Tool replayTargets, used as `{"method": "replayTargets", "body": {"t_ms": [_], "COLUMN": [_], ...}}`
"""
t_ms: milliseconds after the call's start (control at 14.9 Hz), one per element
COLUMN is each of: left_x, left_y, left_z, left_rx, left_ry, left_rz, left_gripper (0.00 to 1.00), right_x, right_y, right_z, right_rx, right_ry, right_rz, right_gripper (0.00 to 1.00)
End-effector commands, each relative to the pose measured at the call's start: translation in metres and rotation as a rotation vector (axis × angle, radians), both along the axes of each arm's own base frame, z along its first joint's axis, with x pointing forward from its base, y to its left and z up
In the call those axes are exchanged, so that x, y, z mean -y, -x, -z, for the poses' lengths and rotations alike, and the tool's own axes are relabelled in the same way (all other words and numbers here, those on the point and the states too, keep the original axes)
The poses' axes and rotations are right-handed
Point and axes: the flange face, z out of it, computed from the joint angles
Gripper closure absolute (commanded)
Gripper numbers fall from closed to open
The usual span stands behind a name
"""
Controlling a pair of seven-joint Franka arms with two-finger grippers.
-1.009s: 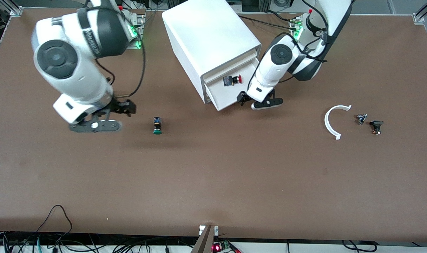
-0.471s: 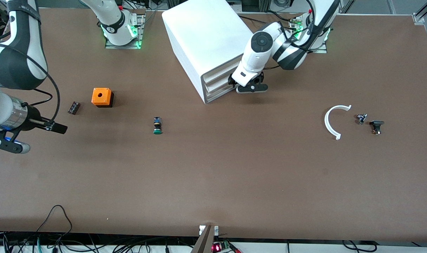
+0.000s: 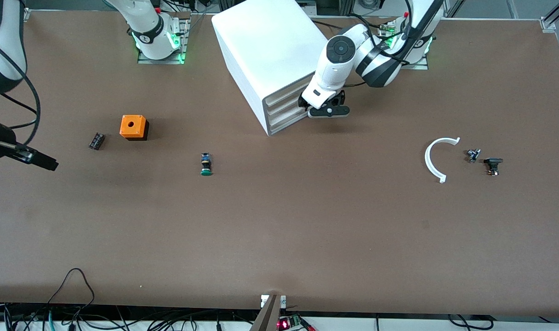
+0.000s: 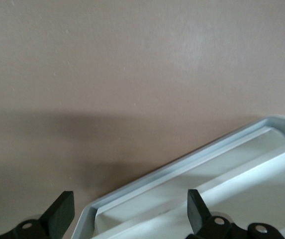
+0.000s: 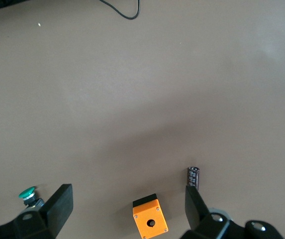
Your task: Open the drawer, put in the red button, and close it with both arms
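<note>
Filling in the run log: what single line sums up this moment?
drawer: shut | red button: not visible | left end effector: open, at drawer front | right end effector: open, over orange cube

Brown desk (image 3: pixel 279 239) has some odds and ends on it. Orange cube with a hole (image 3: pixel 134 127) sits mid-left of the frame, a small dark cylinder (image 3: pixel 96 140) just beside it. Green-capped button (image 3: pixel 206 164) lies lower, toward center. Over at the right: a white curved strip (image 3: pixel 435 158), then two tiny dark parts (image 3: pixel 473 155) (image 3: pixel 493 165) close together.
</note>
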Motion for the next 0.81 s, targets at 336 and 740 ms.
{"method": "replayTargets", "body": {"t_ms": [336,740], "left_x": [-0.167,-0.275], "left_y": [-0.148,-0.171], "left_z": [-0.14,-0.281], "left_rx": [0.212,0.189], "left_ry": [-0.01,-0.062], "left_rz": [-0.046,0.145], "left_gripper": [0.0,0.0], "right_x": [0.035,0.022], "right_y": [0.039,0.105], "right_z": [-0.003,0.001], "right_rx": [-0.046,-0.038], "right_ry": [-0.043,-0.054], "right_rz": [-0.148,-0.186], "right_gripper": [0.0,0.0]}}
